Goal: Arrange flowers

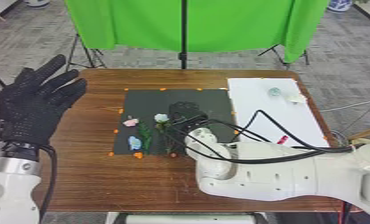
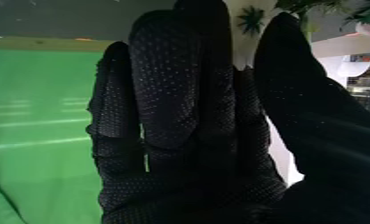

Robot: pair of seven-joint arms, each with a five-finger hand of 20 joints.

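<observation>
R hand [image 1: 183, 108] is over the dark mat [image 1: 137, 100], w/ fingers straight and close together, thumb spread well apart from them, nothing seen in its grasp; whether it touches a stem, can't tell. L hand [image 1: 35, 107] is raised off to the left side, fingers extended, holding nothing. On the mat: a pink bloom [image 1: 131, 121], a white bloom [image 1: 161, 118] just beside the R hand, a pale blue bloom [image 1: 135, 143] nearer the robot, and green foliage [image 1: 145, 134] btwn the blue and white ones. Step in hand looks like picking or placing a stem, prob. the approach or a release. Next move, if picking, calls for lining thumb and fingers up on one stem, closing gently and lifting clear w/o dragging its neighbours; foliage could snag. Surface: brown wooden table [image 1: 101, 190], orange tabs [image 1: 139, 155] round the mat, and to the right a white sheet [image 1: 257, 95] w/ a pale blue-green bloom [image 1: 275, 91], a second white flower [image 1: 296, 99] and a small red item [image 1: 284, 140], type unclear. Room: green backdrop [image 1: 244, 25] behind the table, dark upright pole [image 1: 183, 30] in front of it, grey carpeted floor [image 1: 341, 45], blue-and-white porcelain [image 1: 340, 5] at the far edge
</observation>
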